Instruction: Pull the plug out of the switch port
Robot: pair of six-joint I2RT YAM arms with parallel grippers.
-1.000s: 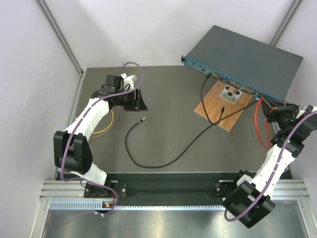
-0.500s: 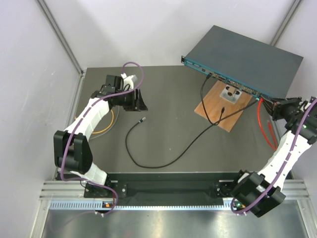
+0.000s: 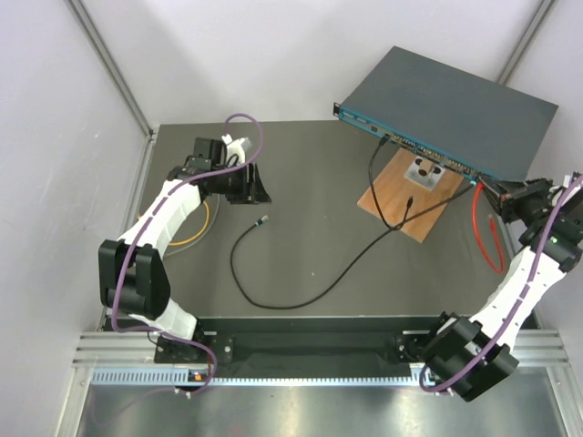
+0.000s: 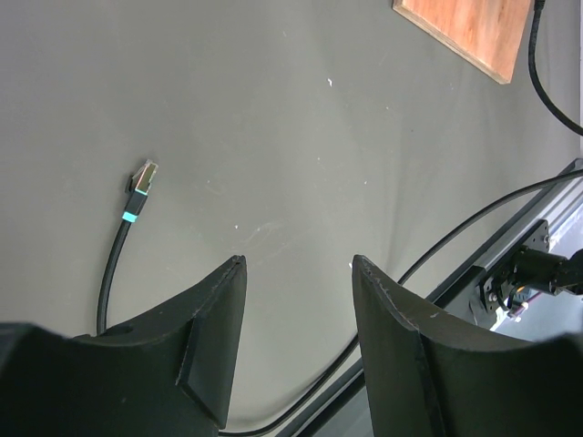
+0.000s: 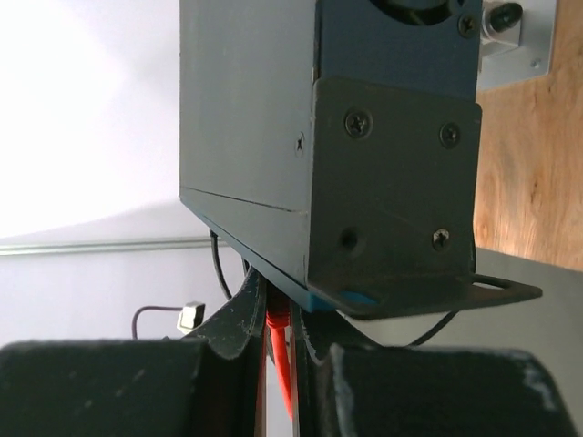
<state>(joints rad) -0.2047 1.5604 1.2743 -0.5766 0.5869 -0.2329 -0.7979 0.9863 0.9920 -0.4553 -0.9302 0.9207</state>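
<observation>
The switch is a flat dark box at the back right, propped on a slant, with its teal socket face turned toward the table. My right gripper is at the right end of that face, shut on the plug of a red cable. In the right wrist view the switch fills the top and my right gripper pinches the red plug just under its teal edge. Whether the plug sits in its port is hidden. My left gripper hovers open at the back left, holding nothing.
A wooden board carrying a small metal block lies under the switch. One black cable is plugged into the teal face. Another black cable loops over the mat, its loose plug ahead of my left gripper. A yellow cable lies at the left.
My right arm has swung a little outward, turning the gripper almost in place, and the red cable's loop hangs about where it did. The gripper stays shut on the plug. The left arm has not moved.
</observation>
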